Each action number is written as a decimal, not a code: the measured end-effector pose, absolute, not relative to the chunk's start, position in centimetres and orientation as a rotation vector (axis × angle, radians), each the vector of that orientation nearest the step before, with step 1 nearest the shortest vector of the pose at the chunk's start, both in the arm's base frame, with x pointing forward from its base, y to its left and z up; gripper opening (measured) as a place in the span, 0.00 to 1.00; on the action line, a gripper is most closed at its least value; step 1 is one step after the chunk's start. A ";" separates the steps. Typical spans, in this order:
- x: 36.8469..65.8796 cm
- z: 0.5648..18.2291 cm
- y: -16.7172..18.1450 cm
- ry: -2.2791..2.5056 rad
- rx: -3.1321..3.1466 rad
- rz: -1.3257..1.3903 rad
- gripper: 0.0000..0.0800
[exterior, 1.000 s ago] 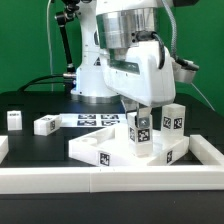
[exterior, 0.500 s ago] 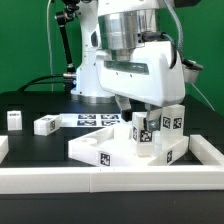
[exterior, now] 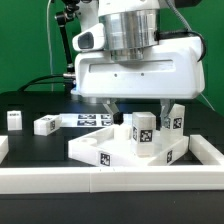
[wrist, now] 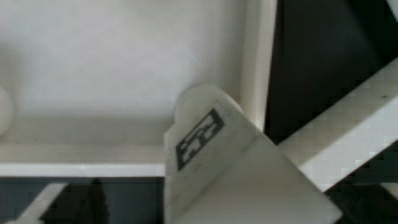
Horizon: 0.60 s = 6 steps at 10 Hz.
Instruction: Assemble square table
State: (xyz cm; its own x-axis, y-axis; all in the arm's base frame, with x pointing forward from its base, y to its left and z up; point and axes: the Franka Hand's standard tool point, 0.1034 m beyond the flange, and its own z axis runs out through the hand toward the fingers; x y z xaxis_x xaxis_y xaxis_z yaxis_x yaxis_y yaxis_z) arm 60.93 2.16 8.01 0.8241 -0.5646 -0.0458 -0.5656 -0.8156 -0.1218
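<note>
The white square table top [exterior: 105,152] lies on the black table at the exterior view's centre. One white leg [exterior: 143,135] with a tag stands upright on it, and a second leg [exterior: 174,119] stands behind it to the right. My gripper [exterior: 138,110] hangs just above the nearer leg, broad side to the camera, its fingers [exterior: 113,110] spread apart on either side and empty. The wrist view shows that leg [wrist: 210,150] close up over the top's inside [wrist: 107,70]. Two loose legs [exterior: 46,124] [exterior: 14,119] lie at the left.
The marker board [exterior: 92,120] lies behind the table top. A long white rail [exterior: 110,181] runs along the front edge, with a white end piece [exterior: 214,150] at the right. The robot base and cables stand at the back.
The hand has turned about its vertical axis, from narrow side to broad side facing the camera. Its fingers now stand apart. The leg stays upright on the top.
</note>
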 end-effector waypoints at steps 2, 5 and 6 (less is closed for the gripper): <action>60.8 7.9 2.2 0.604 -2.983 -0.004 0.81; 60.9 8.0 2.0 0.115 -3.094 -0.022 0.81; 60.8 8.0 2.3 0.021 -3.109 -0.023 0.81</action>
